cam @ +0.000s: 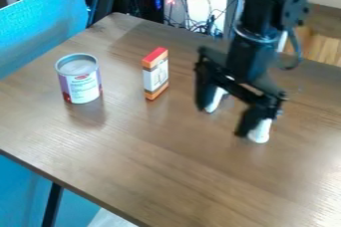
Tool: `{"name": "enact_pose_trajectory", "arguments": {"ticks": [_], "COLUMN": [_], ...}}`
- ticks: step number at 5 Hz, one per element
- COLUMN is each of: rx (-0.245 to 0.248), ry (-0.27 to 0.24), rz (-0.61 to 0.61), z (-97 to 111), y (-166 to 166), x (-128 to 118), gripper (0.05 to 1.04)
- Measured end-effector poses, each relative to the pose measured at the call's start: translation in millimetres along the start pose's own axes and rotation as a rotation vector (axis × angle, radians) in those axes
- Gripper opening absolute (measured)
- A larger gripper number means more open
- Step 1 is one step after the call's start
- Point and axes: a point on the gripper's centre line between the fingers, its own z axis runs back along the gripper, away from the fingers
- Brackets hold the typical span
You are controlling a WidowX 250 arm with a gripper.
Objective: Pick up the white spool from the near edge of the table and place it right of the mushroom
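Note:
The black gripper [234, 121] hangs over the right half of the table, pointing down. Its two fingers, black with white tips, stand wide apart with nothing seen between them. Left of it, an orange and white box with a red top [156, 74] stands upright, apart from the gripper. Farther left a metal can [79, 79] with a white and purple label stands upright, its round top facing up. The box is the nearer of the two to the gripper.
The brown wooden table [166, 146] runs across the view, its front edge slanting down from the left. A blue panel [43, 27] stands along the upper left side. Behind the back edge are cables [200, 24] and dark equipment.

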Motion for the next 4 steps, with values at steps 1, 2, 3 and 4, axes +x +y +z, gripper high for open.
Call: {"name": "enact_pose_trajectory", "arguments": {"ticks": [1,2,3,4], "rx": [0.007,0.028,0.014,-0.016], "ry": [0.037,0.035,0.038,0.026], "rz": [0.087,0.144,0.162,0.146], "z": [-2.9,-2.4,-6.6,-14.3], "y": [42.7,87.1,130.9,163.9], "x": [-24.6,-43.0,-57.9,-68.9], "gripper": [1.001,1.001,1.001,1.001]}}
